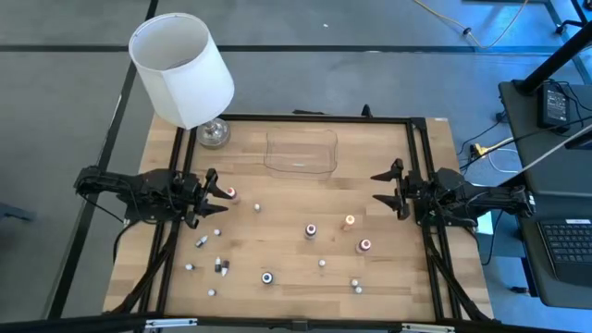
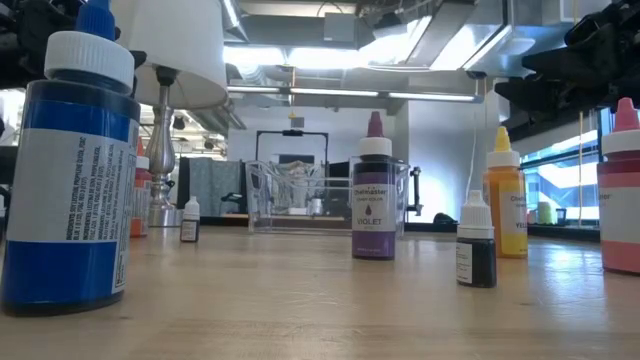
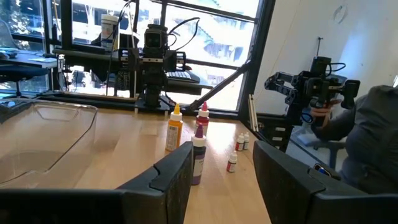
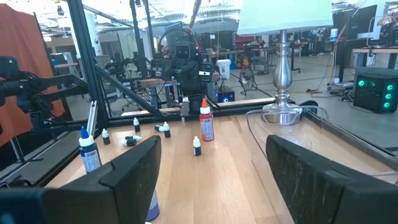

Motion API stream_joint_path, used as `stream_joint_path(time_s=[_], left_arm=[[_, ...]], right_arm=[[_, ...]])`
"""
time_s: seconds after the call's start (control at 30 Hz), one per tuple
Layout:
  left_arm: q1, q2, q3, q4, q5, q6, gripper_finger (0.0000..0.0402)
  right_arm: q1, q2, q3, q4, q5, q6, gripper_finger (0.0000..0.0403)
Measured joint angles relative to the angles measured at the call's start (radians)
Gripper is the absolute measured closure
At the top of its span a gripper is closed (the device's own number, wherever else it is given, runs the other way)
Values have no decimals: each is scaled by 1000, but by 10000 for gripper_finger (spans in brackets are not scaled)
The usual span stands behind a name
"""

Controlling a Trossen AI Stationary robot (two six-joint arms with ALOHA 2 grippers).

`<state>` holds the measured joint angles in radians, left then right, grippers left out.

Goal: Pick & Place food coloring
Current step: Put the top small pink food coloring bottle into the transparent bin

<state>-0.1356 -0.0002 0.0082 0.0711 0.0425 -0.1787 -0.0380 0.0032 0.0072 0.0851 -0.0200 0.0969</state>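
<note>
**Bottles scattered, both arms poised at the table edges**

Light wooden table [image 1: 277, 236] inside a black frame, workshop room with windows and desks behind. At the far edge stand a white-shaded lamp with a silver metal base [image 1: 182, 69] and a shallow clear plastic tray [image 1: 301, 151], which looks empty.

The food coloring, small bottles with white or coloured tips, lies spread over the near half of the table: a red-orange bottle [image 1: 230, 193] just beside the left gripper, a violet bottle [image 1: 311, 230] and an orange bottle [image 1: 350, 221] near the middle, a red bottle [image 1: 365, 245] toward the right, a blue bottle [image 1: 267, 277] near the front, plus several tiny whitish ones, at least one on its side. None is in the tray.

Left gripper [image 1: 211, 194] hovers at the left side, fingers partly spread, nothing between them. Right gripper [image 1: 392, 190] hovers at the right side, fingers spread wide, empty.

Judgement: no pick is made yet; the step in hand is the approach to a first bottle, probably the red-orange one for the left arm.

To do it well:
- centre the fingers on the bottle body, not the narrow tip;
- come down straight so the upright bottle is not tipped;
- close gently, as the plastic may slip or squeeze;
- keep clear of neighbouring bottles.
</note>
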Motion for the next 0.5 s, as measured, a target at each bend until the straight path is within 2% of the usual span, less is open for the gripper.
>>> stream_joint_path(time_s=[0.5], left_arm=[[0, 0, 0, 0, 0, 0, 240]], right_arm=[[0, 0, 0, 0, 0, -67, 110]])
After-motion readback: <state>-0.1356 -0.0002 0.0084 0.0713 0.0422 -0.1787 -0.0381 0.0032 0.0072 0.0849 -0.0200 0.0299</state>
